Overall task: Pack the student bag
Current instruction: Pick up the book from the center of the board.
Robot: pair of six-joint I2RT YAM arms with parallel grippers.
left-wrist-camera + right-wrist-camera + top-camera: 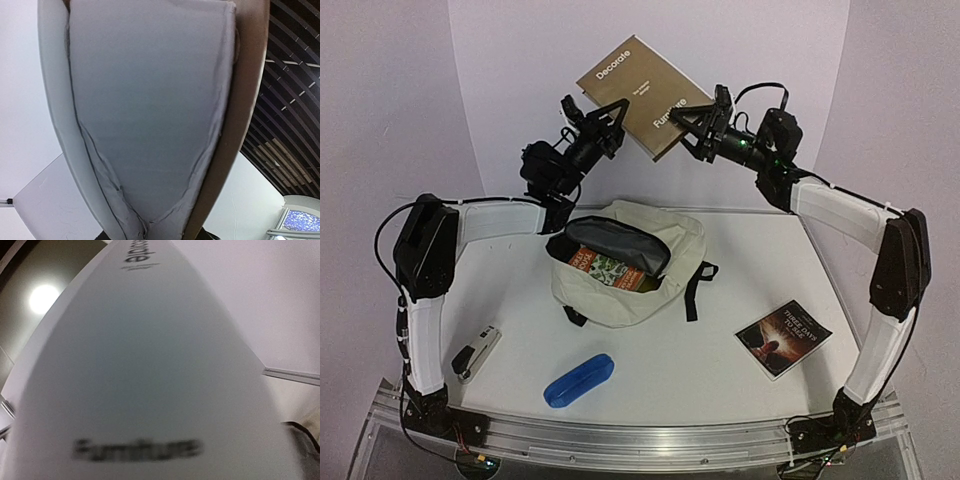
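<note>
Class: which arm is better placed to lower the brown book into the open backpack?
Probably left: the left gripper clamps the book above the student bag; the right gripper shows no sure hold.

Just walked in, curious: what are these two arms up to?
They are packing an open backpack. The left gripper holds a brown book in the air near it, and the right gripper is at the book's other edge; whether it grips is unclear. A colourful book sits inside. A booklet and blue case lie on the table.
</note>
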